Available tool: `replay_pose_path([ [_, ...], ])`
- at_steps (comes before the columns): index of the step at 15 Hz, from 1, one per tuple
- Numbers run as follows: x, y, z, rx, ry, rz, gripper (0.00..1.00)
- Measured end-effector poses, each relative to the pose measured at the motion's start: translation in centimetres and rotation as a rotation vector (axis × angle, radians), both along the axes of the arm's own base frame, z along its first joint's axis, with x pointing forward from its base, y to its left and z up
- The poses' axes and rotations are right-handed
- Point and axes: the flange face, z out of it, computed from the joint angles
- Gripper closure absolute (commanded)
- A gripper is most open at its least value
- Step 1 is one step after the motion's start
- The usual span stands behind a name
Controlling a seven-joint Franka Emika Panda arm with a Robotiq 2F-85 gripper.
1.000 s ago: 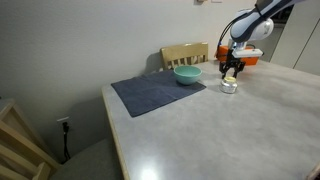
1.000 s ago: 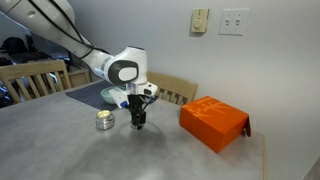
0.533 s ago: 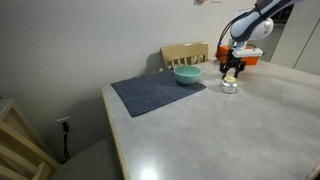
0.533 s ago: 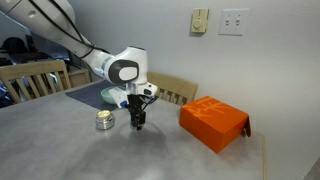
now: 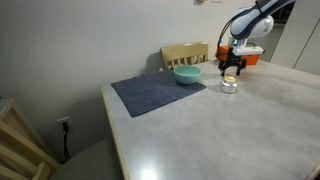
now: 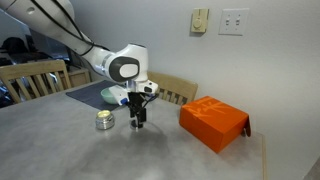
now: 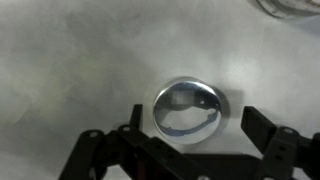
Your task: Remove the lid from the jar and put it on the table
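With the lid (image 7: 188, 108) lying flat on the worktop (image 7: 60, 60) near the jar (image 6: 103, 120), the released hand (image 7: 192, 120) straddles it, fingers spread, and should rise straight up without nudging it.

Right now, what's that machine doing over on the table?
The robot's pincer hangs open over a small silvery lid. The lid lies flat on the table, with a finger on either side but neither gripping it. The little jar stands close beside. So the lid looks set down and let go.
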Motion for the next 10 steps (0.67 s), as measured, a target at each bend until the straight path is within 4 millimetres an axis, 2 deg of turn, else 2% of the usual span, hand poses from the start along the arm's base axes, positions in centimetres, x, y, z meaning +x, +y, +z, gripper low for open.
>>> replay_pose_path([
  [4, -0.7, 1.6, 3.0, 0.023, 0.016, 0.018, 0.0],
  [10, -5.5, 6.1, 10.0, 0.063, 0.139, 0.036, 0.0],
])
